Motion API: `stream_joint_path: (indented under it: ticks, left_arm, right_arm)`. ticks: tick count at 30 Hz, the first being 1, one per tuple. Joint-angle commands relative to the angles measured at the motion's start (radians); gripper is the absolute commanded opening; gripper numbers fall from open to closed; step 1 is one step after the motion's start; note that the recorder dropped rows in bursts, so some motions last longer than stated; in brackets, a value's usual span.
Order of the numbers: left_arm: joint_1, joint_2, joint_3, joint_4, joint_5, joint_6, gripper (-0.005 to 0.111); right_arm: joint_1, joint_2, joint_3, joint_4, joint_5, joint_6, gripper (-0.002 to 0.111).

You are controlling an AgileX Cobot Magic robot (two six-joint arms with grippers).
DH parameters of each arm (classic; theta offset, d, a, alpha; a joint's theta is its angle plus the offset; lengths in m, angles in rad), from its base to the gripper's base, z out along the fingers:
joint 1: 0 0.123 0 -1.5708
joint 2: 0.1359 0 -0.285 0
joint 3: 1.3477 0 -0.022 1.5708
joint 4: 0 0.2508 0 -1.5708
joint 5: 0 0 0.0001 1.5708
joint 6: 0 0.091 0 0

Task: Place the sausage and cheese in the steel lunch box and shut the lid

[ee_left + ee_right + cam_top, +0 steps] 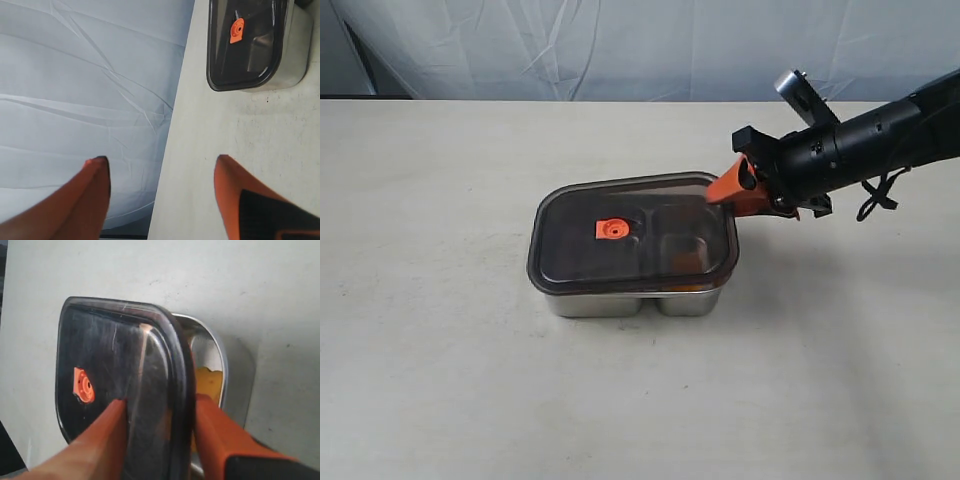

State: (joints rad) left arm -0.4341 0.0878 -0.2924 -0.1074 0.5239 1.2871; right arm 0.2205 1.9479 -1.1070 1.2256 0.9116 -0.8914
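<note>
A shiny rectangular stainless-steel lunch box (590, 303) with two compartments sits on a pale table (440, 390). A dark, smoky translucent lid (620, 255) with a small orange valve tab (611, 229) at its centre lies over the box. The right gripper (732, 187), orange-fingered on a black arm, is opening around the lid's rim at the box's smaller-compartment end. It has a finger on either side of the rim, probably to guide that edge down. In the right wrist view that end stands slightly off the box rim, so the lid looks not fully seated. Through the gap, a yellow-orange block of toy cheese (207, 384) shows inside the box. The red toy sausage cannot be made out under the dark lid. The left gripper (160, 167) hangs well away from the box, fingers spread, holding nothing.
</note>
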Motion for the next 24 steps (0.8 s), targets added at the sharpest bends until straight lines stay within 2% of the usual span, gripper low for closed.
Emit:
stream_joint_path:
  ticks: [1,9,16,19,20,22,24]
  left_arm:
    - [-0.006,-0.005,0.007,-0.014,-0.013,-0.009,0.059]
    - [-0.006,-0.005,0.007,-0.014,-0.013,-0.009,0.059]
    - [-0.006,-0.005,0.007,-0.014,-0.013,-0.009,0.059]
    - [-0.006,-0.005,0.007,-0.01,-0.011,-0.009,0.058]
    - [-0.006,-0.005,0.007,-0.01,-0.011,-0.009,0.057]
    - [-0.006,0.0,0.007,-0.006,-0.011,-0.012,0.046]
    - [-0.006,0.022,0.007,-0.006,-0.038,-0.012,0.028]
  right_arm:
    - [-0.001,0.001,0.002,-0.012,-0.008,-0.006,0.053]
    - [-0.001,0.001,0.002,-0.032,-0.016,0.004,0.053]
    - [-0.001,0.001,0.002,-0.225,-0.092,0.171,0.053]
    - [-0.001,-0.001,0.002,-0.25,-0.092,0.2,0.053]
    - [-0.001,-0.006,0.002,-0.253,-0.092,0.211,0.053]
    - [-0.001,-0.023,0.002,-0.262,-0.092,0.214,0.049]
    - [-0.001,-0.057,0.002,-0.283,-0.092,0.214,0.036]
